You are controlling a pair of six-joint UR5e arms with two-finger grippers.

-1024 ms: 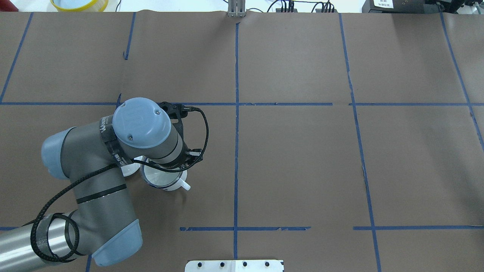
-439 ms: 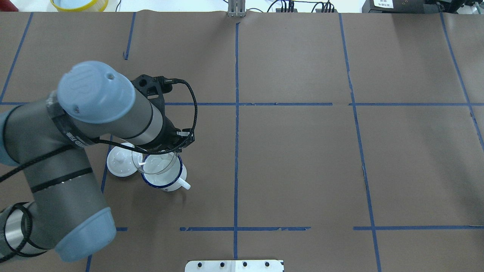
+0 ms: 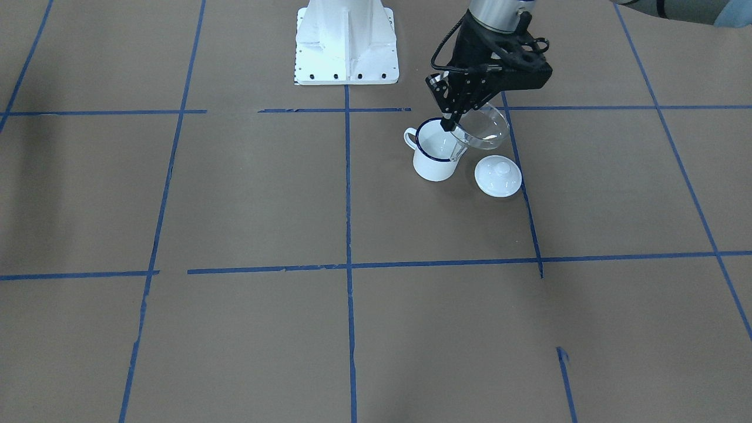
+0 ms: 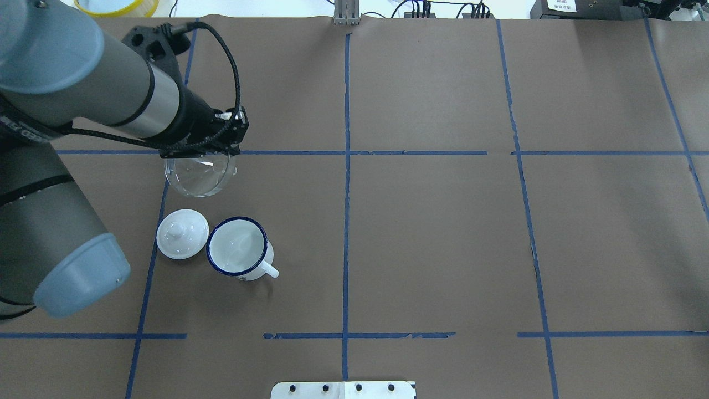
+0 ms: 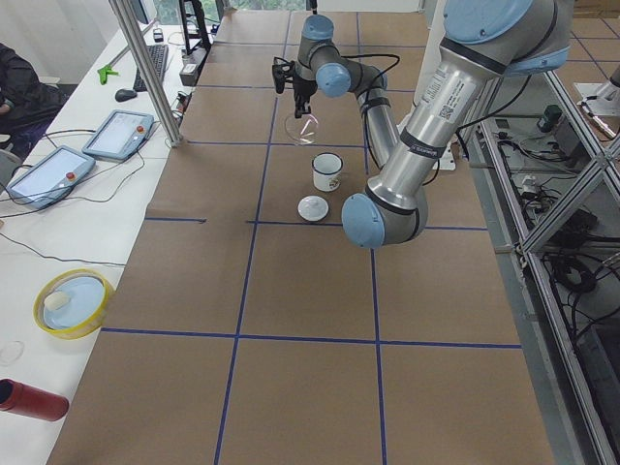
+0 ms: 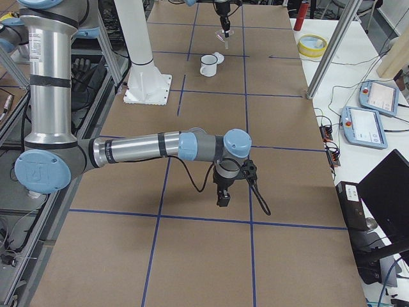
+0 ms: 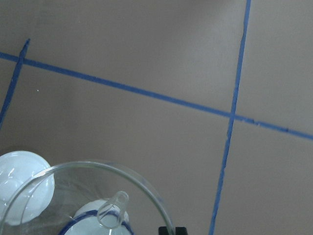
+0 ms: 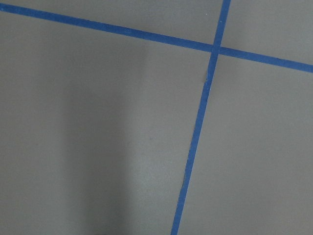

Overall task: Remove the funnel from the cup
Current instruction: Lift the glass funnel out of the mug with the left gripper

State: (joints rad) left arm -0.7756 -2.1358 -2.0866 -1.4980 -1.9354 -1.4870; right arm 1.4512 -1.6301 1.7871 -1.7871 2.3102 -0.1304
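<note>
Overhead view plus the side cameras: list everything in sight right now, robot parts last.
funnel: one, clear, held in the air, out of the cup.
cup: one, white with blue rim, upright on the table, empty.
lid: one, white, on the table beside the cup.
table: one, brown with blue tape lines.
dish: one, yellow, on the side bench.
bottle: one, red, standing on the side bench.
left tool: one, black, shut on the funnel's rim.
right tool: one, black, over the table far from the cup; open or shut unclear.
</note>
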